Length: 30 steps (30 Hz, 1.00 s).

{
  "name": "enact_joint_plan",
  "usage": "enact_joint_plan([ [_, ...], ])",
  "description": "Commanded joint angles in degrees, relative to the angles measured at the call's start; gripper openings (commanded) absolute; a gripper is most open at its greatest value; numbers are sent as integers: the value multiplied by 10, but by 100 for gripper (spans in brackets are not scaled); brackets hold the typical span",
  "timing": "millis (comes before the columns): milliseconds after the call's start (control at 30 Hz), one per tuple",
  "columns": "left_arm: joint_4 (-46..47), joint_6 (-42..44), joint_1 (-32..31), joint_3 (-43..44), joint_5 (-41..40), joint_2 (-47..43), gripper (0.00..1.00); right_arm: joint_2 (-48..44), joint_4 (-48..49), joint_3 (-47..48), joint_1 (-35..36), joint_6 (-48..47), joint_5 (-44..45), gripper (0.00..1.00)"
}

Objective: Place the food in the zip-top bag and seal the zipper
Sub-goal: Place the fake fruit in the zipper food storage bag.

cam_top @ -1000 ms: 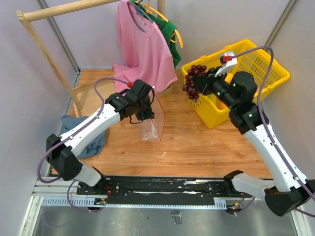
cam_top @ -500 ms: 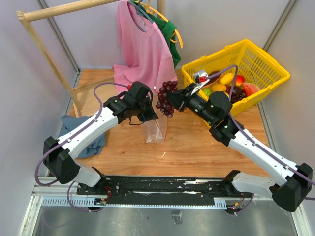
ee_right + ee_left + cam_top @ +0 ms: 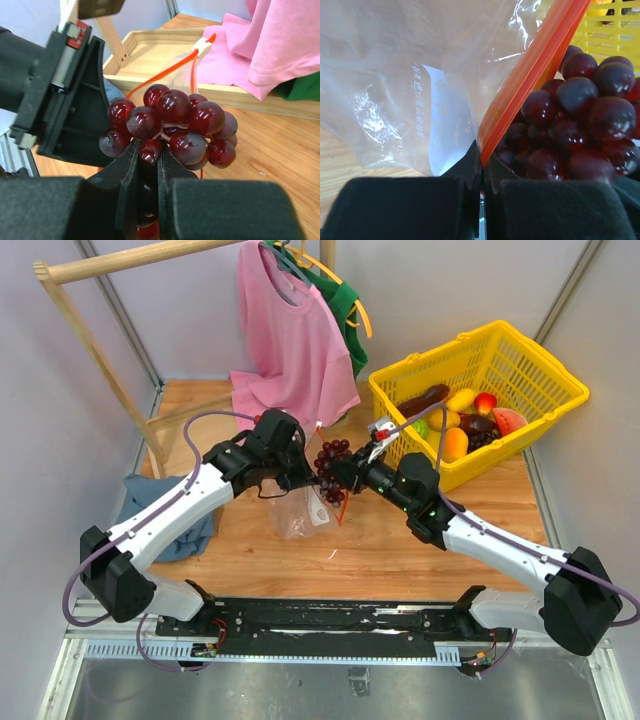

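Observation:
The clear zip-top bag hangs over the wooden table, and my left gripper is shut on its orange zipper strip. In the left wrist view the jaws pinch the middle of one side of the strip, with the bag film to the left. My right gripper is shut on a bunch of dark red grapes, right beside the zipper edge. The right wrist view shows the grapes clamped between the fingers, and the zipper's white tab beyond. More toy food lies in the basket.
A yellow mesh basket stands at the back right. A pink shirt and a green one hang from a wooden rack at the back. A blue cloth lies at the left.
My right arm swung left from over the basket, carrying the grapes to the bag's zipper edge. The left gripper kept its hold on the bag, which stayed about in place.

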Motion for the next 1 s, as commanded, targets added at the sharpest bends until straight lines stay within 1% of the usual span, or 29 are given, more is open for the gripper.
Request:
enact_joint_plan([
  [0,-3,17,-3,17,-1,-20,0,9,36,-11,10,-49,4,1],
  [233,-58,56,-3,63,-7,-8,0,27,6,-3,10,-86,-65,1],
  [400,-76,80,-3,80,-6,-19,0,31,-18,-1,9,-112,-64,1],
  [467,-70,87,-5,81,5,-20,0,39,-28,11,9,-121,-91,1],
  [567,-56,98,-20,87,21,-12,0,63,-50,41,9,-134,-154,1],
  [667,-69,109,-34,102,9,0,0,87,-97,76,9,-153,-206,1],
  [767,-71,117,-35,97,-11,-10,0,91,-122,83,9,-161,-207,6],
  [867,-52,126,-35,73,-24,-30,0,89,-151,101,9,-171,-227,22],
  [967,-16,137,-35,39,-10,-42,0,88,-205,132,9,-175,-270,22],
])
